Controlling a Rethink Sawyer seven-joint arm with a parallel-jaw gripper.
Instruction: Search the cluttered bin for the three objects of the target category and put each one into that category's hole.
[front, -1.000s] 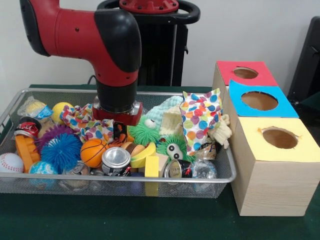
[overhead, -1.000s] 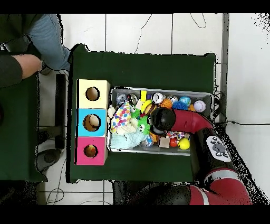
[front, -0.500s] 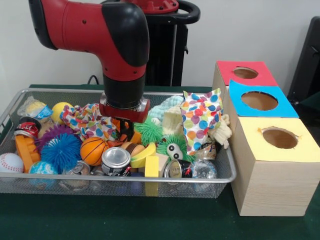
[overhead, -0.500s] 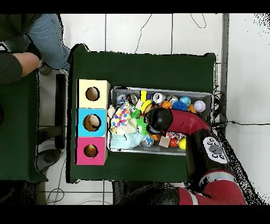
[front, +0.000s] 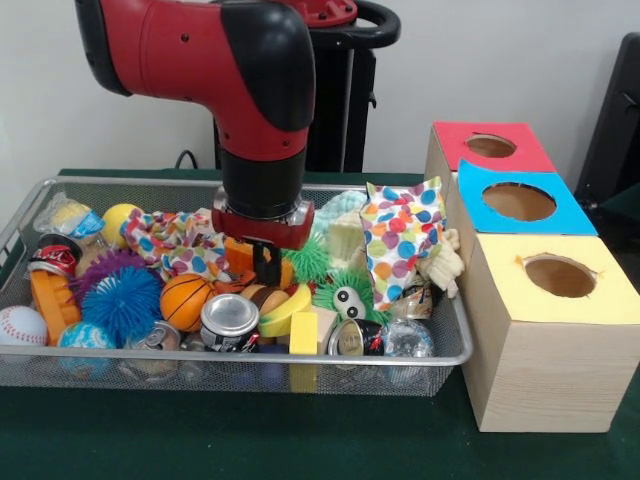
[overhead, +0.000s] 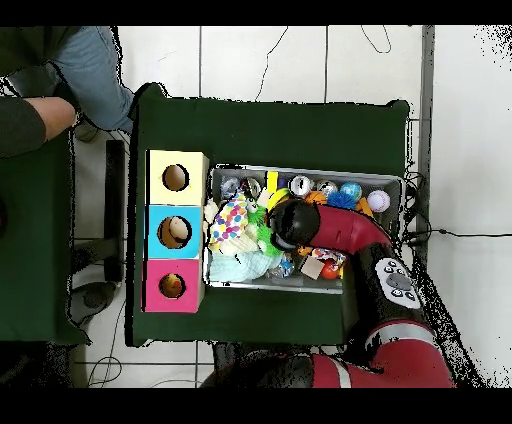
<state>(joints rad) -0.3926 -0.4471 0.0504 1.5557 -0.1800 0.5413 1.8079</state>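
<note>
A wire bin (front: 40, 190) holds a jumble of toys: a small basketball (front: 186, 302), a blue spiky ball (front: 120, 300), a baseball (front: 20, 326), a yellow ball (front: 122, 220), silver cans (front: 230, 320), a yellow block (front: 303, 333), green fuzzy toys (front: 345, 296) and a polka-dot pouch (front: 400, 240). My gripper (front: 255, 263) reaches down into the bin's middle, just above the basketball and the cans, with something orange at its tip. In the overhead view the arm's wrist (overhead: 290, 224) covers it. Beside the bin stand three boxes with holes: red (front: 490, 146), blue (front: 518, 202), yellow (front: 560, 276).
A patterned cloth (front: 175, 240) and a cola can (front: 55, 256) lie in the bin's left half. In the overhead view a pale thing shows in the blue box's hole (overhead: 176, 232). A person's sleeve (overhead: 40, 115) rests at the upper left, away from the bin (overhead: 305, 172).
The arm has slid across the bin toward the boxes, rightward in the front view. The gripper left the patterned cloth and now hangs by the green fuzzy toys.
</note>
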